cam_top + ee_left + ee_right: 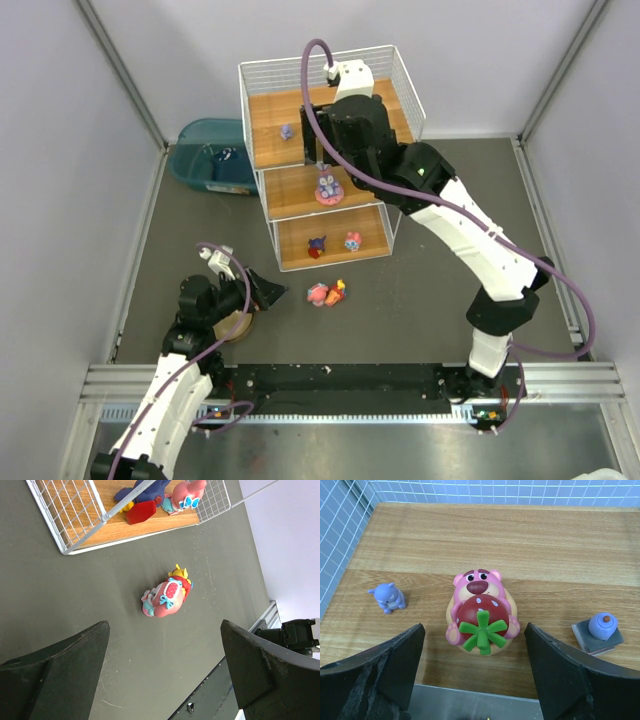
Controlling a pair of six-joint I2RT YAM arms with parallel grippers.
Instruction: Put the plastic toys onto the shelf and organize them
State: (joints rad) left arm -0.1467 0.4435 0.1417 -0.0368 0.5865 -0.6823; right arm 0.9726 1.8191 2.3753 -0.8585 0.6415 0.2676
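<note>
Our right gripper (474, 627) holds its fingers spread either side of the pink strawberry bear (476, 587), not touching, at the top-tier front edge of the shelf (530, 545); our left gripper (164, 625) gapes above a pink figurine (165, 599).

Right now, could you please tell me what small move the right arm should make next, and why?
Probably draw the right end effector straight back from the shelf. The pink bear stands upright on it between open fingers that seem clear of it, so it looks released; a straight retreat should avoid knocking it or the blue bear beside it.
</note>
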